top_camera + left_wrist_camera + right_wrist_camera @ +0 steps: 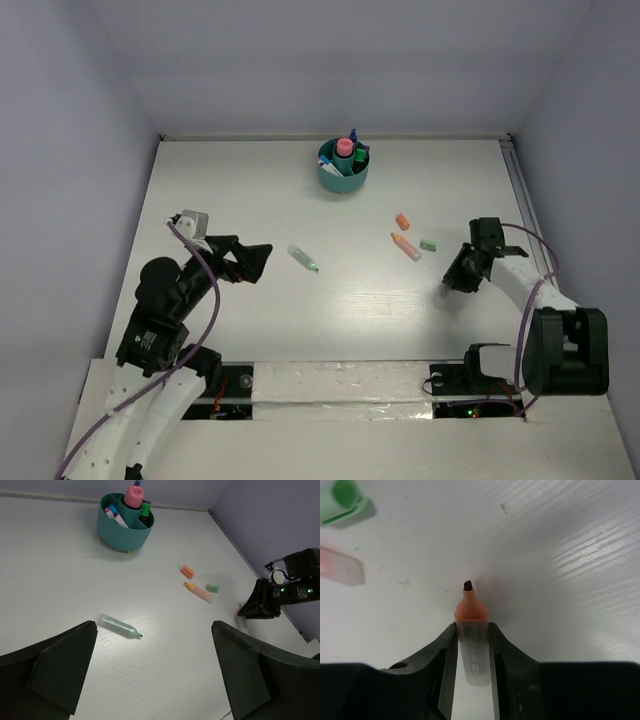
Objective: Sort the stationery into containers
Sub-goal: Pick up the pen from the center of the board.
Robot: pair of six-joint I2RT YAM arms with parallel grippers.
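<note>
White table (300, 325) boxed in by lilac walls (80, 150), its widest open stretch across the near half. At left, the left gripper (258, 264) hangs spread wide with nothing in it, near a clear marker (303, 258) that lies diagonally with its green tip toward the near right. The teal cup (343, 175) stands well apart by the far edge. Further right lie an orange cap (402, 221), a pink highlighter (406, 246) and a green cap (428, 245), then the right gripper (452, 284) clamped on a clear-barrelled highlighter (470, 607), whose orange nose points straight out past the fingers.

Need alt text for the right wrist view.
The right tool grips an uncapped orange-tipped highlighter between its black fingers, tip pointing away. On the white table beyond, a green piece sits upper left, a pink marker end at the left edge.
</note>
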